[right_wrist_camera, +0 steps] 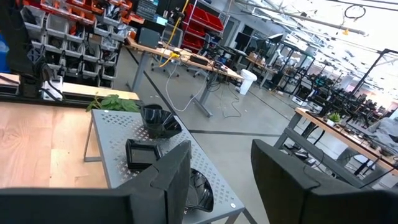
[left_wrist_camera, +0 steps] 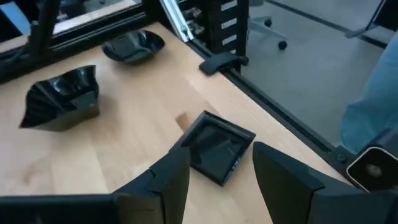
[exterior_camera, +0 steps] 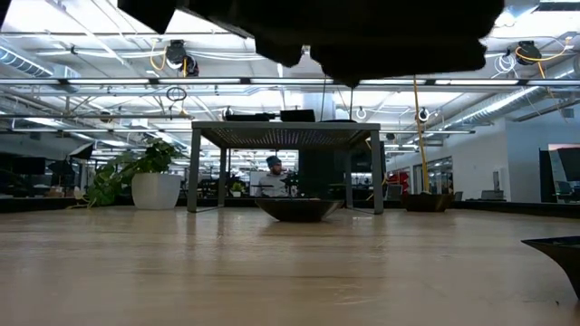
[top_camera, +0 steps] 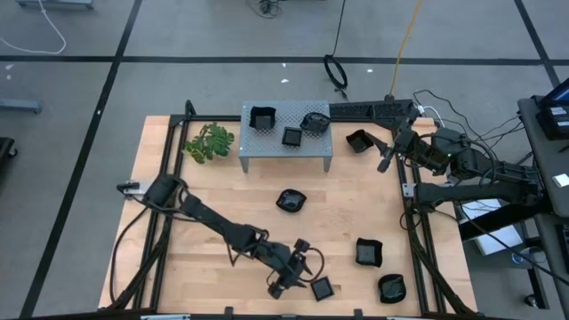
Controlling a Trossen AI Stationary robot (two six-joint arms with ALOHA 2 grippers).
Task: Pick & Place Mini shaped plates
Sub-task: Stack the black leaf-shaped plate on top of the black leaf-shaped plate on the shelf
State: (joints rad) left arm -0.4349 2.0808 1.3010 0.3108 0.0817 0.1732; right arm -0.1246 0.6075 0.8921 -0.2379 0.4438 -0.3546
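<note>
the step in hand looks like the approach to a pick: the left claw [top_camera: 300,271] hovers low at the near edge of the bench [top_camera: 222,191], its fingers partly open and holding nothing, with a flat square plate [left_wrist_camera: 216,147] lying on the wood just beyond the fingertips (in the left wrist view it sits in line with the gap between them). the next move probably calls for a short reach forward and down so the fingers straddle the square plate's edges before closing; it lies flat, so the grip will likely have to catch a thin rim.

the other mini shaped plates are scattered: a rounded dish [top_camera: 291,201] mid-bench, a folded-rim dish [top_camera: 369,252] and a round one [top_camera: 391,287] toward the near right corner, another [top_camera: 359,140] by the right arm, and three already on the grey perforated stand [top_camera: 284,149] at the far side. a green plant in a white pot sits beside the stand.

the right claw [top_camera: 389,153] waits at the far right edge, fingers apart and empty.

no brand, label or writing can be read anywhere.
</note>
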